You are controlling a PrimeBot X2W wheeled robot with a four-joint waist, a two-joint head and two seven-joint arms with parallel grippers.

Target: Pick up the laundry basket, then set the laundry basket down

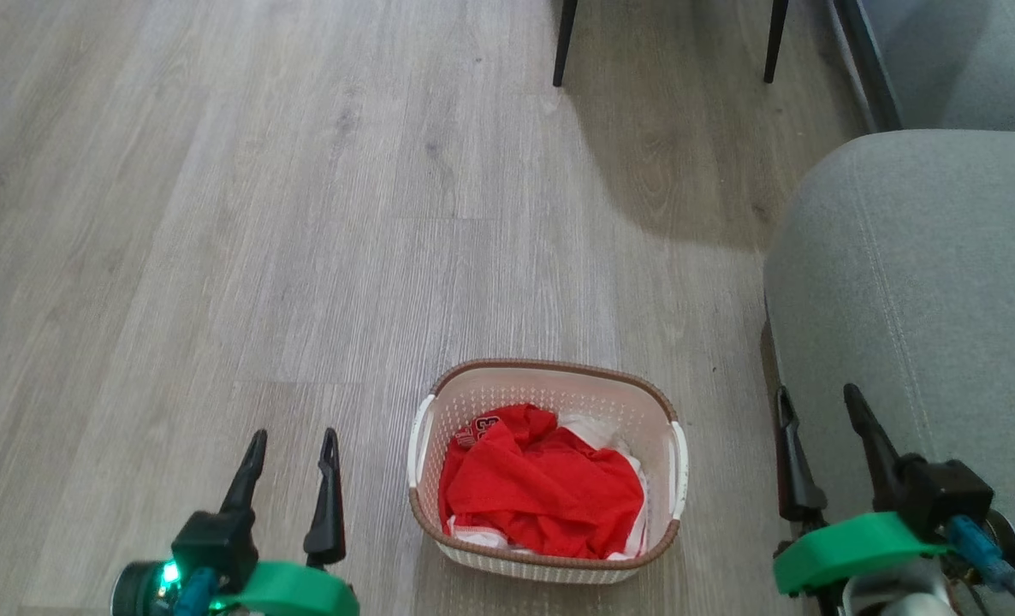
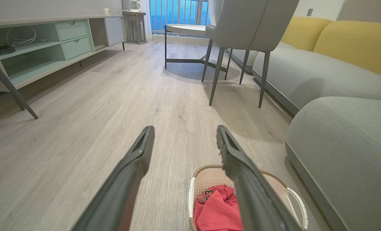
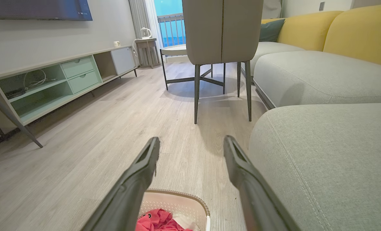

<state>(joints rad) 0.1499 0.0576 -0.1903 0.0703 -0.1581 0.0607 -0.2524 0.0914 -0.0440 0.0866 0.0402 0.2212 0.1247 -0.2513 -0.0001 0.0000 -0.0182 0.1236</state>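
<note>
Laundry basket (image 1: 559,392) sat on wood-grain plank floor (image 1: 302,214) btwn the grippers: rounded-rect., cream perforated plastic, brown woven-look rim, crumpled red & white clothes (image 1: 542,488) inside. Left gripper (image 1: 293,434) & right gripper (image 1: 816,391) gaped wide, holding nothing. Grey fabric sofa (image 1: 918,274) crowded the right; open floor left & ahead.

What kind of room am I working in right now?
Most likely a home living room: a grey sofa with yellow back cushions, a low media console under a wall-mounted screen, and the laundry basket on wood-look flooring.
</note>
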